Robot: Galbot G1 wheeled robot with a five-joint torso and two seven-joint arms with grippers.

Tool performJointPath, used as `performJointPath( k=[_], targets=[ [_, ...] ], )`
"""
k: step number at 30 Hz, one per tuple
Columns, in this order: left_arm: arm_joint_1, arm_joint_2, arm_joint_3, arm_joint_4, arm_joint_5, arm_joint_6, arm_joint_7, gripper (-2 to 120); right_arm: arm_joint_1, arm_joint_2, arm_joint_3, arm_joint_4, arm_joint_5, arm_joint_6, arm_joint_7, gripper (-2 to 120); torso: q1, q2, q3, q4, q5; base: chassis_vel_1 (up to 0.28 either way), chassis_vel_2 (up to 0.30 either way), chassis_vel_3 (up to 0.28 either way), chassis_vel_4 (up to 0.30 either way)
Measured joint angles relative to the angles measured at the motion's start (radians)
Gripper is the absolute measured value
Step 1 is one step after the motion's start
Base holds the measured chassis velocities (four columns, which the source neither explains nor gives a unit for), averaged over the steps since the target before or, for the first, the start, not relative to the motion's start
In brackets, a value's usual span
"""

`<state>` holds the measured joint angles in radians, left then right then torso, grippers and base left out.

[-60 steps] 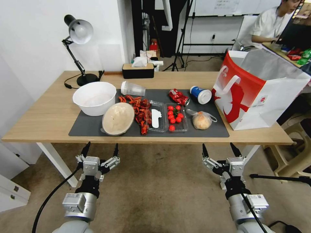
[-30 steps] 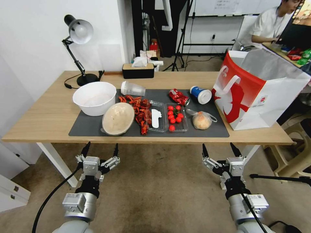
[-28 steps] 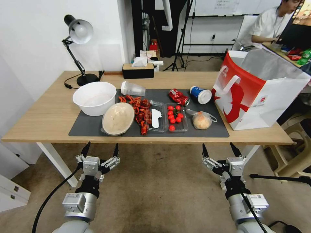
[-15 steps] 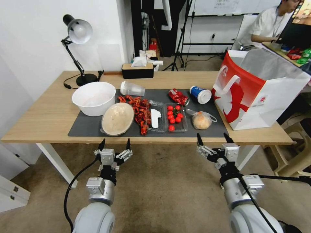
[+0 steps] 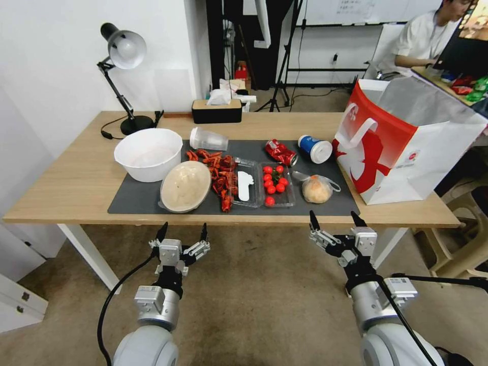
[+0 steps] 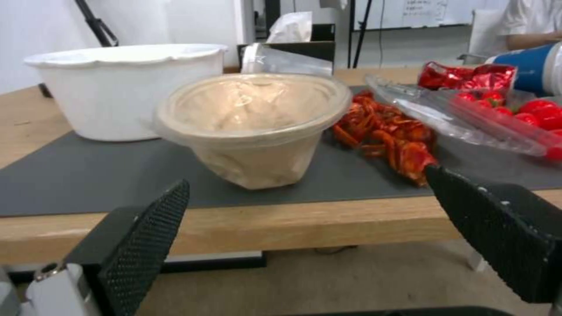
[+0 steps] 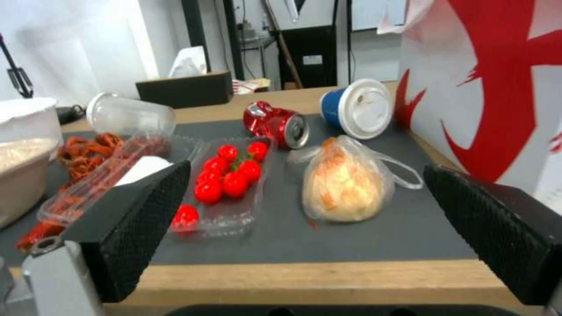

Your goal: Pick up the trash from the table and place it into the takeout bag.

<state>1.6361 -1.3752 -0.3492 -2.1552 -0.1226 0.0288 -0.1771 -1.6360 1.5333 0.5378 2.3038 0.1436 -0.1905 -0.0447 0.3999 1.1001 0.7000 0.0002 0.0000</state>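
Both arms low in frame: left gripper (image 5: 183, 231) and right gripper (image 5: 333, 219) spread wide, empty, below the worktop (image 5: 76, 188) edge. Trash mid-frame on the mat (image 5: 137, 201); bag (image 5: 401, 147) upper right.

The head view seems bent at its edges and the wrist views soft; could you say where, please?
Head view: the table's near edge bows. Left wrist view: the beige dish is fairly sharp, and the left gripper's fingers are soft. Right wrist view: the takeout bag is blurred.

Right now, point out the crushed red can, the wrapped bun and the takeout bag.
crushed red can (image 5: 280, 152), head view, middle of its side.
wrapped bun (image 7: 344, 185), right wrist view, middle of the bun.
takeout bag (image 5: 378, 150), head view, red front panel.
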Motion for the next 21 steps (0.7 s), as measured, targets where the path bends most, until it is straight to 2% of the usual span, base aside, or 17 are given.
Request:
performJointPath(
  k=[4,5,6,9,15,18,21],
  targets=[
    [-0.022,0.018,0.021,0.017,-0.001,0.01,-0.008,100,0.027,-0.016,0.007,-0.025,0.024,0.0,0.022,100,0.0,0.0,0.0,0.0,0.0003,0.0,0.0,0.0,0.0],
    [-0.034,0.028,0.033,0.027,-0.001,0.019,-0.011,100,0.055,-0.026,0.014,-0.046,0.035,0.0,0.037,100,0.0,0.0,0.0,-0.0011,-0.0002,0.0,0.0,0.0,0.0],
    [-0.034,0.028,0.033,0.027,-0.001,0.019,-0.011,100,0.055,-0.026,0.014,-0.046,0.035,0.0,0.037,100,0.0,0.0,0.0,-0.0011,-0.0002,0.0,0.0,0.0,0.0],
    [-0.032,0.027,0.034,0.029,0.003,0.024,-0.013,100,0.148,-0.074,0.005,-0.105,0.06,0.0,0.058,100,0.0,0.0,0.0,0.0001,0.0001,0.0,0.0,0.0,0.0],
    [-0.022,0.02,0.021,0.03,0.006,0.025,-0.013,100,0.229,-0.141,-0.018,-0.173,0.11,0.0,0.06,100,0.0,0.0,0.0,-0.0001,0.0002,0.0,0.0,0.0,0.0],
    [-0.016,0.018,0.005,0.033,0.007,0.024,-0.013,100,0.314,-0.202,-0.044,-0.254,0.15,0.0,0.073,100,0.0,0.0,0.0,-0.0001,0.0001,0.0,0.0,0.0,0.0],
    [-0.016,0.017,-0.001,0.039,0.016,0.023,-0.013,100,0.347,-0.218,-0.053,-0.286,0.172,0.0,0.085,100,0.0,0.0,0.0,-0.0001,0.0001,0.0,0.0,0.0,0.0]
  ],
)
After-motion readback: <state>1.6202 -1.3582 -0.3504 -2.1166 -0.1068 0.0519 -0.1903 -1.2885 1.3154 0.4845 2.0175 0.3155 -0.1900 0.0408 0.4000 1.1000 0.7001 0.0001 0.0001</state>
